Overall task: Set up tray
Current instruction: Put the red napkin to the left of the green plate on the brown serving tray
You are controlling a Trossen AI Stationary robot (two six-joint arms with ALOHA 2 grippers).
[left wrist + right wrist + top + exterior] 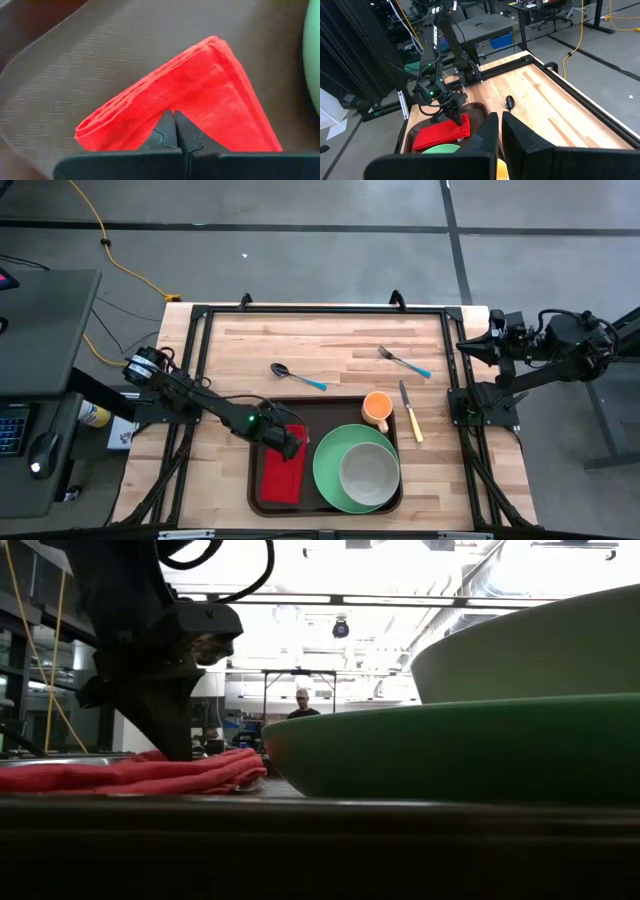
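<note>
Two arms: my left gripper (291, 446), fingers shut and empty, presses on the red napkin (282, 472) at the left end of the tray (330, 404), beside the green plate (330, 477). Napkin placement looks finished; cutlery next. Right gripper (496, 131) waits shut, off-table.

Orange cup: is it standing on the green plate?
No, the orange cup stands on the tray beside the green plate.

No wording, label, brand or number can be read on anything; pale lettering on the left dark robot arm (436, 37) is perhaps present, but illegible.
</note>
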